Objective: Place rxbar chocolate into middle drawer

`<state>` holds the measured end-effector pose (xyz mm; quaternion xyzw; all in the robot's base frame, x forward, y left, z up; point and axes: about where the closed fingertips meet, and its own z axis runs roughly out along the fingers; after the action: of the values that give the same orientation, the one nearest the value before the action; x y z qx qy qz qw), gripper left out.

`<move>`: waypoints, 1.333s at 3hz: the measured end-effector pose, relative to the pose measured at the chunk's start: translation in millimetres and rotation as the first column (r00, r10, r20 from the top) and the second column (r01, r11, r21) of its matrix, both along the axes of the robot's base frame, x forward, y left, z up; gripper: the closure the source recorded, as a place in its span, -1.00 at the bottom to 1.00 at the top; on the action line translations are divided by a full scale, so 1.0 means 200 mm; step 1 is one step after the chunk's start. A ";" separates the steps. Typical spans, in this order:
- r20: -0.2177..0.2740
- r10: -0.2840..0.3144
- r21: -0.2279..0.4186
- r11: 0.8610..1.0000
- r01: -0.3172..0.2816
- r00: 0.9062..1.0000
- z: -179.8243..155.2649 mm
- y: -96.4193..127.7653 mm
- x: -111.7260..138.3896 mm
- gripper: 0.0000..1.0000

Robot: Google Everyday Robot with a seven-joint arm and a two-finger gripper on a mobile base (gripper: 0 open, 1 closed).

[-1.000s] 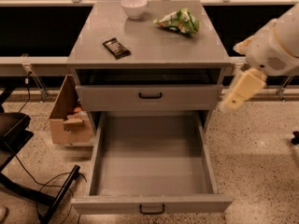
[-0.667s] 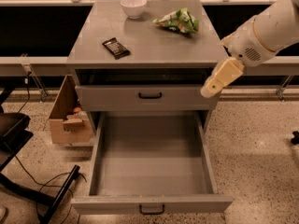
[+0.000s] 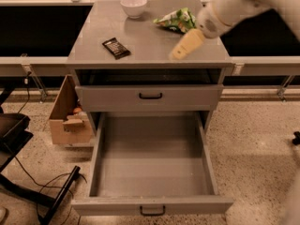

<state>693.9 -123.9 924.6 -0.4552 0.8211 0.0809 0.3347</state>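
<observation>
The bar (image 3: 116, 48), flat and dark-wrapped, lies on the left of the grey metal cabinet top (image 3: 150, 46), with a round white bowl (image 3: 133, 6) behind it. Below, the drawer (image 3: 152, 163) stands pulled out, showing its flat grey floor. Well right of the bar, near a crinkled green bag (image 3: 177, 20), the pale tapered gripper (image 3: 186, 45) hangs over the top; I cannot tell whether it is spread or closed. The white arm (image 3: 234, 3) slants down from the upper right.
</observation>
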 end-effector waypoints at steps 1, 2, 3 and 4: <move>0.025 -0.027 0.053 0.998 0.025 0.999 0.14 0.15 0.11 -1.00; 0.027 -0.035 0.057 0.998 0.033 0.999 0.14 0.16 0.13 -1.00; 0.020 -0.085 0.090 0.992 0.083 0.996 0.10 0.26 0.27 -1.00; -0.019 -0.129 0.149 0.980 0.130 0.991 0.03 0.41 0.49 -1.00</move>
<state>792.3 -42.1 930.2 -0.3739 0.8422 0.1228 0.3686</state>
